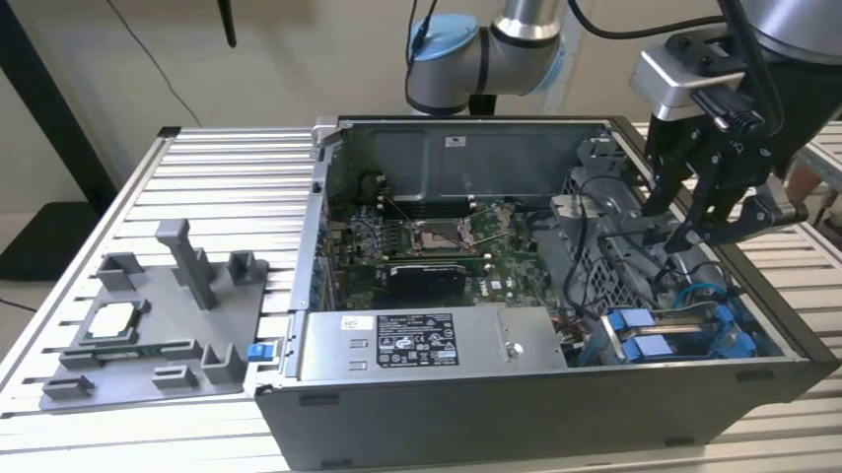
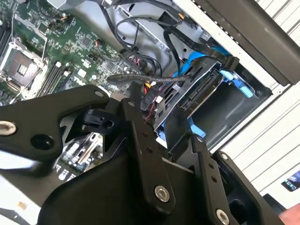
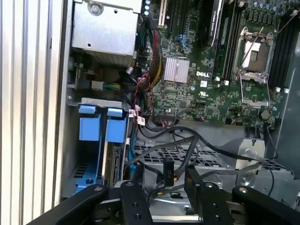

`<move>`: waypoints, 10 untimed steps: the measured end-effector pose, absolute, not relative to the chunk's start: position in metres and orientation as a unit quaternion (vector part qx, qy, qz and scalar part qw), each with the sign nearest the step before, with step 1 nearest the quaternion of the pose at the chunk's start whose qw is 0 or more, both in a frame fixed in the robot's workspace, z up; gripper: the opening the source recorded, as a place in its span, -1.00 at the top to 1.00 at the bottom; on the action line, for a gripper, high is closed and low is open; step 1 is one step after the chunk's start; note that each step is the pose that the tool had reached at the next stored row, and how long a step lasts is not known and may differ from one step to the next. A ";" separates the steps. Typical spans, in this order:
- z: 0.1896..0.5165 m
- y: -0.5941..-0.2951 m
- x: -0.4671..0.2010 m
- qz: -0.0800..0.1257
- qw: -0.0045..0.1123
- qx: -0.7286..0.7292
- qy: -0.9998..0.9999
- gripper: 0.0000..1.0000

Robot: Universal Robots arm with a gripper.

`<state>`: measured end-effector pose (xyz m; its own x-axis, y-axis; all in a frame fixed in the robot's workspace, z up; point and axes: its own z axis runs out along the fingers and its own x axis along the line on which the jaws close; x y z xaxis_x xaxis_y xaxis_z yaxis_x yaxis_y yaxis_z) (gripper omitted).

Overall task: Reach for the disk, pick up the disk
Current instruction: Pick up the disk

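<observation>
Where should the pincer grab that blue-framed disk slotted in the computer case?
Probably by the blue tab at the exposed end of the disk, coming down through the open side of the case. The disk stands on edge in its bay, flat faces walled in, so only that end is free. The open pincer hangs over the case nearby.

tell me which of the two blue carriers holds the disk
The blue carrier nearer the motherboard: the disk shows edge-on below its tab; the carrier by the case wall looks empty.
</observation>
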<state>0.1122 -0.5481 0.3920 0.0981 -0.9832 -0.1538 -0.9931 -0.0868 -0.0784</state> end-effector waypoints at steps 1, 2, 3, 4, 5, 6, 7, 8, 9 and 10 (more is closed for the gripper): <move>0.390 -0.548 0.112 0.030 0.081 -0.736 0.671 -1.00; 0.388 -0.548 0.112 0.030 0.081 -0.735 0.672 -1.00; 0.387 -0.548 0.112 0.030 0.081 -0.734 0.674 -1.00; 0.385 -0.548 0.112 0.030 0.081 -0.732 0.676 -1.00; 0.384 -0.548 0.111 0.030 0.081 -0.731 0.677 -1.00; 0.384 -0.548 0.110 0.030 0.081 -0.730 0.677 -1.00; 0.384 -0.548 0.108 0.030 0.082 -0.730 0.677 -1.00; 0.384 -0.548 0.106 0.030 0.082 -0.730 0.677 -1.00; 0.384 -0.548 0.105 0.030 0.082 -0.730 0.677 -1.00; 0.384 -0.547 0.104 0.030 0.082 -0.730 0.677 -1.00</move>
<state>0.1044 -0.5471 0.3841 0.0803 -0.9847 -0.1549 -0.9945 -0.0687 -0.0788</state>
